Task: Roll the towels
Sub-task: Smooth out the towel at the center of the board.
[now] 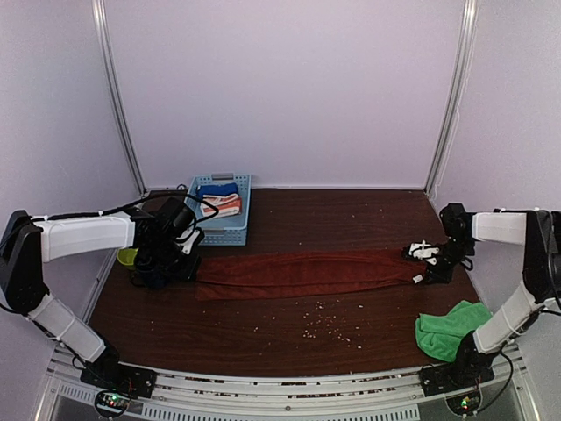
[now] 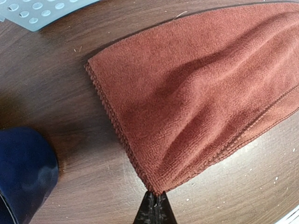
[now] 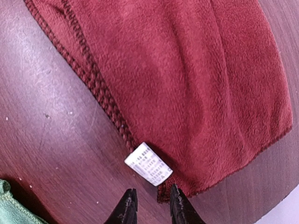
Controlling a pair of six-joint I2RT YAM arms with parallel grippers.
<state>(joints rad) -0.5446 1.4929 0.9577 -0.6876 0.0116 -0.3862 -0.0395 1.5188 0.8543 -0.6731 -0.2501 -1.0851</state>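
Observation:
The rust towel [image 1: 302,272] lies stretched out as a long folded strip across the middle of the table. My left gripper [image 1: 193,272] is shut on the strip's left near corner; in the left wrist view its closed tips [image 2: 155,201] pinch the towel [image 2: 196,93]. My right gripper [image 1: 421,266] is at the strip's right end, open, low over the table. In the right wrist view its fingertips [image 3: 152,204] stand just short of the towel's corner [image 3: 187,84] and white tag [image 3: 148,164]. The green towel [image 1: 449,326] lies crumpled at the front right, and its edge shows in the right wrist view [image 3: 8,205].
A light blue basket [image 1: 221,235] at the back left holds a blue cloth [image 1: 216,189] and a white-and-orange striped cloth [image 1: 221,207]. A dark blue object [image 2: 23,172] sits beside my left gripper, near a yellow-green thing [image 1: 128,257]. Pale crumbs [image 1: 324,320] dot the table.

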